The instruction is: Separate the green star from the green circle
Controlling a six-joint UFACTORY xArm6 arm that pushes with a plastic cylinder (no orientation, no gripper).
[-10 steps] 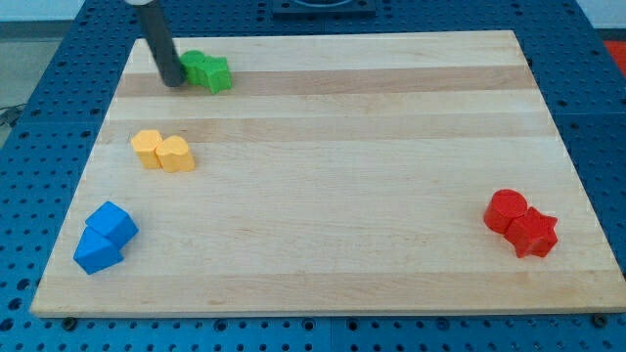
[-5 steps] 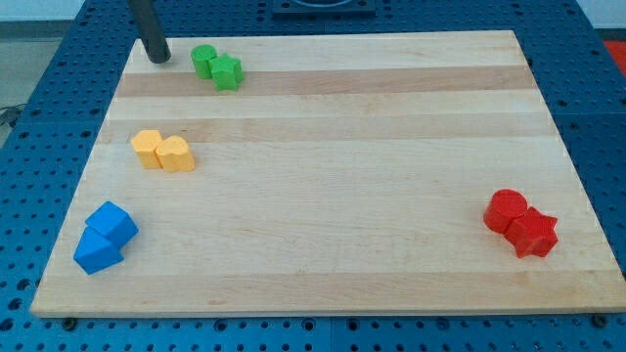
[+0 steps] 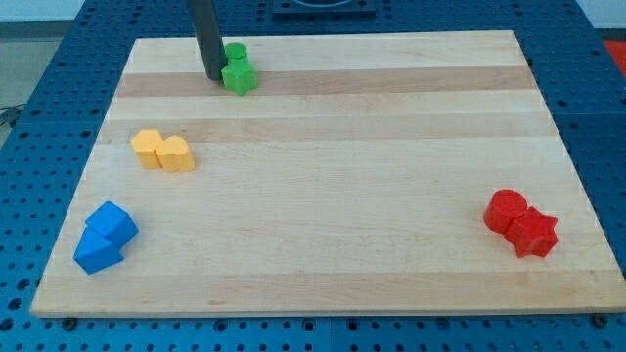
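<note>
The green star (image 3: 240, 77) lies near the top edge of the wooden board (image 3: 333, 196), left of centre. The green circle (image 3: 236, 53) sits just above it, and the two touch. My tip (image 3: 213, 75) is on the board right at the star's left side, against it or nearly so. The dark rod rises from there out of the view's top.
Two yellow blocks (image 3: 162, 152) sit together at the left. Two blue blocks (image 3: 105, 238) sit together at the bottom left. A red circle (image 3: 507, 210) and a red star (image 3: 533, 234) touch at the right, near the board's edge.
My tip went up to the board's top left corner, then came right to the green pair's left side. Both green blocks shifted right; the circle now sits above the star rather than to its left.
</note>
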